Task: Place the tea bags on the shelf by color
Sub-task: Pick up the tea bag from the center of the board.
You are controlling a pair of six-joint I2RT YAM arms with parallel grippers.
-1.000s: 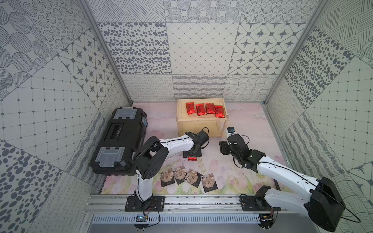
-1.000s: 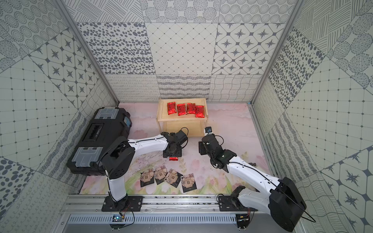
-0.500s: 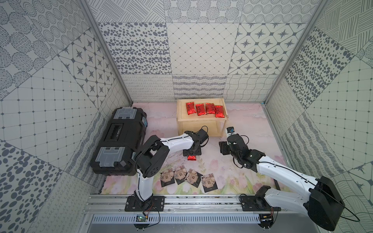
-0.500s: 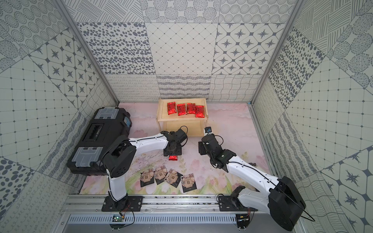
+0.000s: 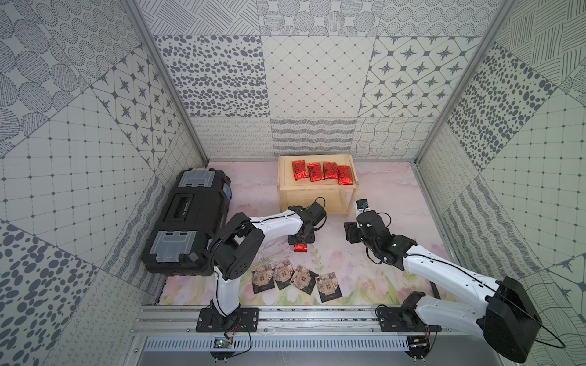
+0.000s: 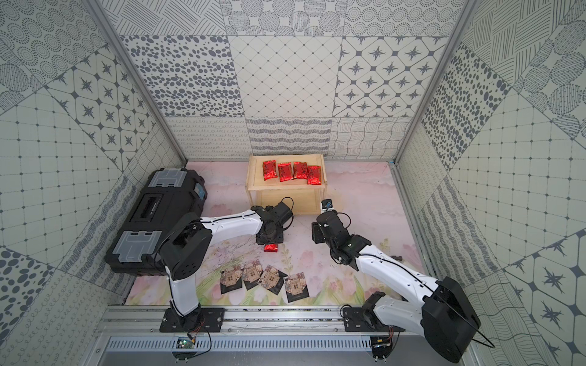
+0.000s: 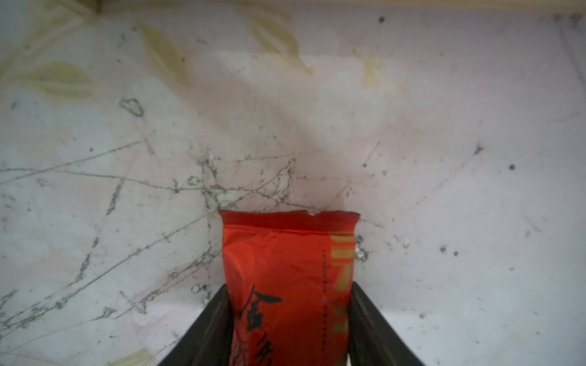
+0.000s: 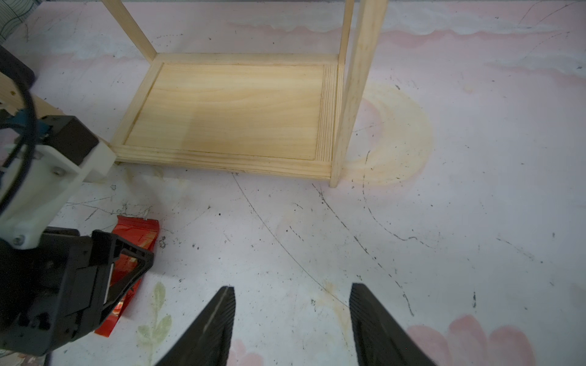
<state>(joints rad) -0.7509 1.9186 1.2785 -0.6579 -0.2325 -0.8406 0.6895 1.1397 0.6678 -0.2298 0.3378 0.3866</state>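
Observation:
A red tea bag (image 5: 300,248) (image 6: 271,248) lies flat on the pink floral mat in front of the shelf (image 5: 285,180) (image 6: 253,180). My left gripper (image 7: 289,286) points down over it, and both fingers press against the long sides of the red tea bag (image 7: 288,253). Several more red tea bags (image 5: 322,171) (image 6: 291,171) lie in a row on the shelf's top tier. Its lower tier (image 8: 228,107) is bare. Several black tea bags (image 5: 298,279) (image 6: 264,279) lie near the front rail. My right gripper (image 8: 292,288) (image 5: 350,233) hovers open over bare mat, right of the red tea bag (image 8: 136,237).
A large black toolbox (image 5: 190,221) (image 6: 155,218) stands along the left wall, close to the left arm's elbow. Patterned walls close in three sides. The shelf's front right post (image 8: 348,95) stands just ahead of my right gripper.
The left gripper's fingers have closed in against the red tea bag on the mat. The bag itself and the right arm have not visibly moved.

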